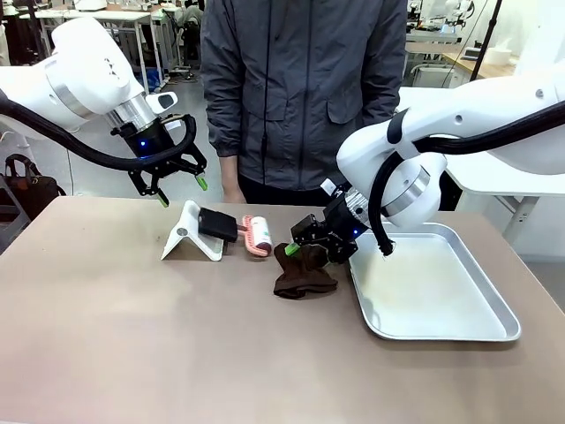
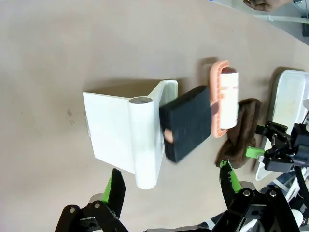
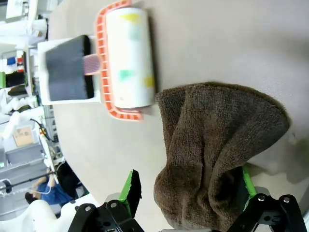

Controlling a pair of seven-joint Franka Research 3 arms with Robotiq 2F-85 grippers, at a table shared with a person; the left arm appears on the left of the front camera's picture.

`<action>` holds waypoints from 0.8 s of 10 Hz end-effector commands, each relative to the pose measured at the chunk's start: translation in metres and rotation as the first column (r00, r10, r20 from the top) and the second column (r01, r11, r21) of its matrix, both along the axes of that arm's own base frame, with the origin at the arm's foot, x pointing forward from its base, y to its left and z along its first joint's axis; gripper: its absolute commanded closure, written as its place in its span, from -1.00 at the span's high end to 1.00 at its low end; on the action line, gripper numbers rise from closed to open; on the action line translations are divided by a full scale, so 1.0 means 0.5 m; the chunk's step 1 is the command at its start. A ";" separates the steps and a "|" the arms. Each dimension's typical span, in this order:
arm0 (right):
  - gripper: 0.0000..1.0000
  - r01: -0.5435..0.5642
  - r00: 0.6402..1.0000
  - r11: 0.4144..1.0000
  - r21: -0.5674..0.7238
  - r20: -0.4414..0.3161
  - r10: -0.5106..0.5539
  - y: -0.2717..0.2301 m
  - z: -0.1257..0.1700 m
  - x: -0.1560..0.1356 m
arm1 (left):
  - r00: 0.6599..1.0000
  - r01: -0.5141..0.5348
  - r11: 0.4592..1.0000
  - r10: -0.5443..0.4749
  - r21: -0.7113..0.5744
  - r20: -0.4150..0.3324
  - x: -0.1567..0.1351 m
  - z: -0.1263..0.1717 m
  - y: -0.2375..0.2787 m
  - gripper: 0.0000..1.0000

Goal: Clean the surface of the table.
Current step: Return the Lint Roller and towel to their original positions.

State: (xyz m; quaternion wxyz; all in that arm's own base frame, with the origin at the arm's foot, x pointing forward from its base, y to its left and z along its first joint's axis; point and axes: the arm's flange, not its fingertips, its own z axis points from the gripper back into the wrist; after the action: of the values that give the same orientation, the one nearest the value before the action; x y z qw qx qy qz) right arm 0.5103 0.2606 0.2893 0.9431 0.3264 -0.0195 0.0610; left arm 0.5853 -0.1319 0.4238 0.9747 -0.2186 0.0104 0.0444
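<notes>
— Grippers first: how do the fingers stand?

— Left gripper (image 1: 180,189) hangs above the table (image 1: 132,336) with its fingers spread wide, holding nothing. Right gripper (image 1: 305,243) is low, jaws wide on either side of the brown cloth (image 1: 302,274), not pinching it.

— And the table?

— Its taupe top runs across the whole foreground. On it sit a white stand (image 1: 190,234), a black sponge (image 1: 217,224), a lint roller (image 1: 257,234) in an orange holder, the cloth, and a metal tray (image 1: 459,322) at the right.

The brown cloth (image 3: 217,154) runs off the right wrist view's bottom edge, its lower end unseen.
</notes>
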 end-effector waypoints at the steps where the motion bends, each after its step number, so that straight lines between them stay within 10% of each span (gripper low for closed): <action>1: 1.00 -0.006 1.000 1.000 0.031 -0.003 0.006 -0.002 -0.005 0.012 | 1.000 -0.014 0.999 0.014 0.029 -0.004 -0.006 0.006 0.005 1.00; 5: 1.00 -0.063 0.997 0.995 0.073 0.050 0.059 -0.036 0.042 -0.024 | 1.000 0.011 1.000 -0.011 -0.011 0.007 -0.034 0.013 0.011 1.00; 8: 1.00 -0.203 0.977 0.943 0.264 0.120 0.177 -0.148 0.117 -0.115 | 0.973 0.171 0.963 -0.132 -0.210 0.188 -0.187 0.025 0.074 1.00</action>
State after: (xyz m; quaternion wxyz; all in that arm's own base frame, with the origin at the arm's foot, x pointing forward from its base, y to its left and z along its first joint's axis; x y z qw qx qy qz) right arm 0.4803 0.2214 0.3451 0.8992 0.4111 -0.0469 0.1424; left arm 0.5346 -0.1182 0.4437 0.9597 -0.2800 -0.0250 -0.0072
